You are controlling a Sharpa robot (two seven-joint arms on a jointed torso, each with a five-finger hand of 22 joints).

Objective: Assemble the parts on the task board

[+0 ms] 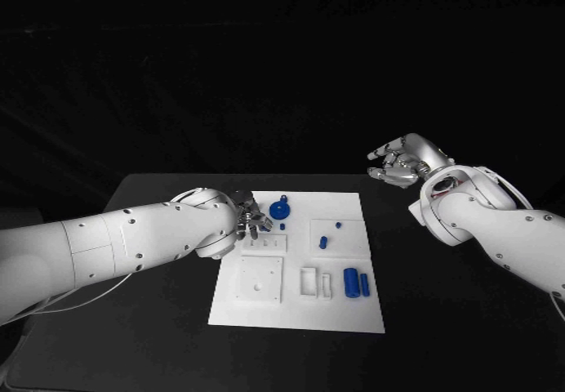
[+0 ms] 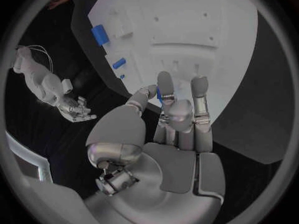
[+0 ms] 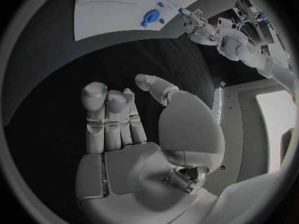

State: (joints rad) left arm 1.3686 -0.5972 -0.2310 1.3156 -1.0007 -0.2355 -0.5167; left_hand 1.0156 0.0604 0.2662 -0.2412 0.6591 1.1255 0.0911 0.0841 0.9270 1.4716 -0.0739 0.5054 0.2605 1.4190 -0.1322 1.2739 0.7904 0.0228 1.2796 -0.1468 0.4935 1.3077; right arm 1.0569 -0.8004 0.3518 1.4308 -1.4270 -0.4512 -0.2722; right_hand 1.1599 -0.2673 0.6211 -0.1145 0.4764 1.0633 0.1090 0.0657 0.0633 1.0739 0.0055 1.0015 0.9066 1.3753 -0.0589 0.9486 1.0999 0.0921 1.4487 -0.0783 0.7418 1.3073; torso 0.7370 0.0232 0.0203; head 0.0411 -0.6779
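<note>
The white task board (image 1: 300, 310) lies in the middle of the black table. My left hand (image 1: 242, 216) hovers over its back left corner, next to a round blue part (image 1: 279, 210). In the left wrist view the left hand (image 2: 168, 129) pinches a small blue part (image 2: 159, 95) between thumb and finger. Two blue cylinders (image 1: 357, 282) lie at the board's front right, and two small blue pieces (image 1: 325, 241) sit mid-board. My right hand (image 1: 398, 162) is raised beyond the board's back right corner; in its wrist view the right hand (image 3: 124, 129) holds nothing, with the thumb apart from the fingers.
White raised blocks and recesses (image 1: 261, 279) cover the front half of the board. Bare black table (image 1: 447, 327) surrounds the board on all sides. The table's back edge runs just behind both hands.
</note>
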